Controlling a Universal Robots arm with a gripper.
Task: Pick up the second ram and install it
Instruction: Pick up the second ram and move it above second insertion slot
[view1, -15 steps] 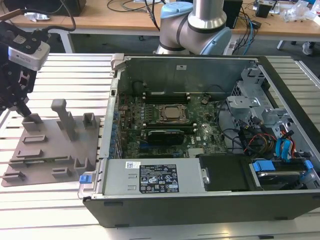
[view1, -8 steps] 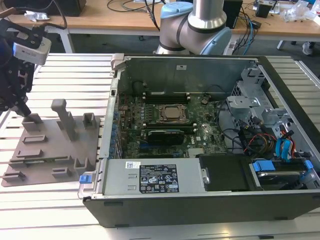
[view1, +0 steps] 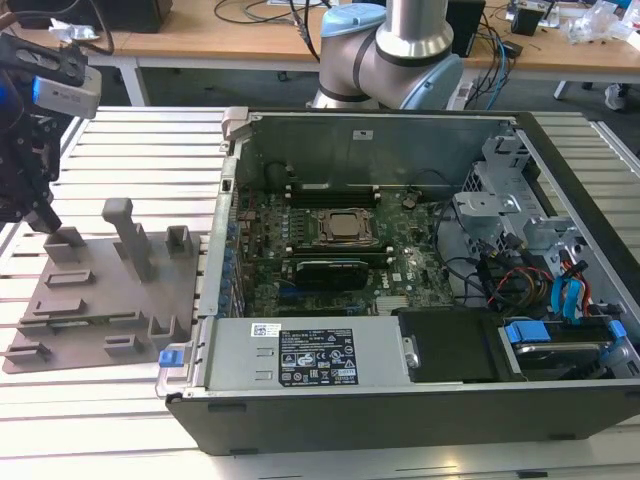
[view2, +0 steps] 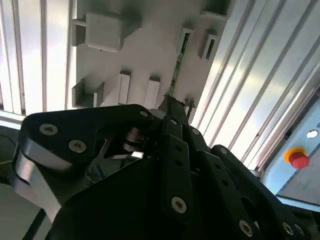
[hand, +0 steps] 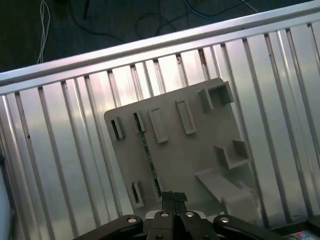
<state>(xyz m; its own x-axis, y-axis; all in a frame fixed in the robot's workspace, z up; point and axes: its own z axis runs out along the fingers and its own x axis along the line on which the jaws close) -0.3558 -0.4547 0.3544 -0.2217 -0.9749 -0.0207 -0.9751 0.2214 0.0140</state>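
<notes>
One ram (hand: 148, 157), one grey plate (hand: 192, 162), one gripper (hand: 173, 196)

Arm (view1: 405, 45) base joints upright at rear. Wrist far out at exterior view's left, black pincer (view1: 45, 215) pointing down. In both wrist views, pincer (hand: 173, 196) (view2: 172, 102) jaws pressed together, tips meeting.

Exterior view high, both wrist views over plate (hand: 185, 160) (view2: 150, 45)
</notes>
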